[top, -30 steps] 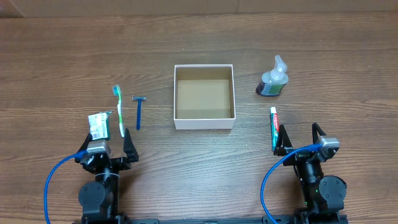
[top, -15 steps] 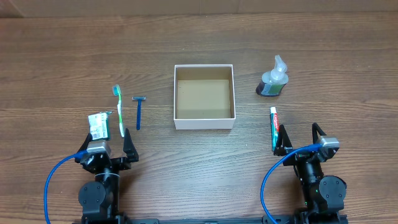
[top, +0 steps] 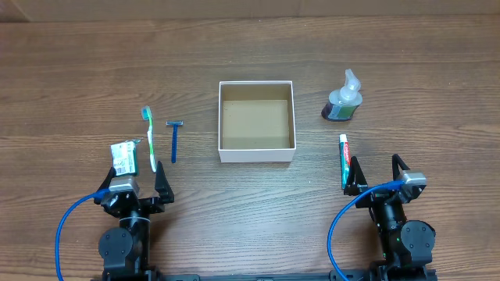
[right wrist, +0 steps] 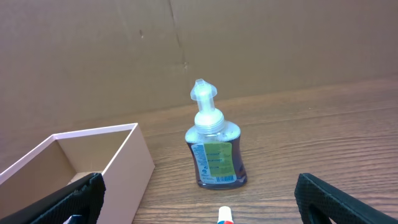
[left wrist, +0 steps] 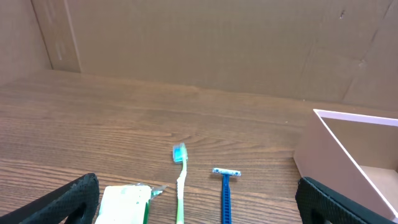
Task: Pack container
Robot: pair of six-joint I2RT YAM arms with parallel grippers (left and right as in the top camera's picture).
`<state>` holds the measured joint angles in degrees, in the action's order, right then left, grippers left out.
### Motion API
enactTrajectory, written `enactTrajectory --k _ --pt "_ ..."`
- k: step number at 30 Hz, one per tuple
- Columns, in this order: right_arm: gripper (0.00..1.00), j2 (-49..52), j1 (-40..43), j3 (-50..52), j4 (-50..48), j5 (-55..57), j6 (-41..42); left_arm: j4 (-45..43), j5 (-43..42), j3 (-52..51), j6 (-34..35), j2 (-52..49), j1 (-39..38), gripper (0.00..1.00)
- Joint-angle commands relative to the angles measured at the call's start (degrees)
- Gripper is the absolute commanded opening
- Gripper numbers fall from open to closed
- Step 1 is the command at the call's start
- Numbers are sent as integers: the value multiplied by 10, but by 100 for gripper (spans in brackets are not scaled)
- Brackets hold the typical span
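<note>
The container (top: 257,154) is a square white-walled box with a tan floor at the table's middle; it is empty. It shows in the left wrist view (left wrist: 329,134) and the right wrist view (right wrist: 134,162). A green toothbrush (top: 148,133), a blue razor (top: 174,139) and a green-white packet (top: 123,157) lie left of it. A pump bottle of dark liquid (top: 343,98) and a toothpaste tube (top: 344,158) lie right. My left gripper (top: 133,181) is open and empty just in front of the packet. My right gripper (top: 376,172) is open and empty in front of the tube and to its right.
A brown cardboard wall (left wrist: 199,43) stands along the far edge of the wooden table. Blue cables (top: 70,222) loop beside each arm base at the near edge.
</note>
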<state>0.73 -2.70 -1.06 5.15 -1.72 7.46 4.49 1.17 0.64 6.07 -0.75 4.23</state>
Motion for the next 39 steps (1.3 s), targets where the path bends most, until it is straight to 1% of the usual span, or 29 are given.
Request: enactTrajectory --k 1,31,32,33,35,36,39 --pt "100 -5 2 6 -5 -3 0 -2 3 -4 8 5 -1 100" --pt "100 -5 2 6 -5 -14 0 -2 3 -4 8 5 -1 100" --pt "100 -5 2 6 -6 -20 6 -2 3 -4 8 5 -1 100" --pt "100 -5 2 6 -7 -31 33 -2 3 -4 8 5 -1 100" --pt "100 -5 2 6 -10 -57 118 -2 3 -4 8 5 -1 100" --pt "100 -5 2 6 -15 -69 148 -2 3 -4 8 5 -1 100" --pt "100 -5 2 2 -26 -116 148 -2 3 -4 8 5 -1 100"
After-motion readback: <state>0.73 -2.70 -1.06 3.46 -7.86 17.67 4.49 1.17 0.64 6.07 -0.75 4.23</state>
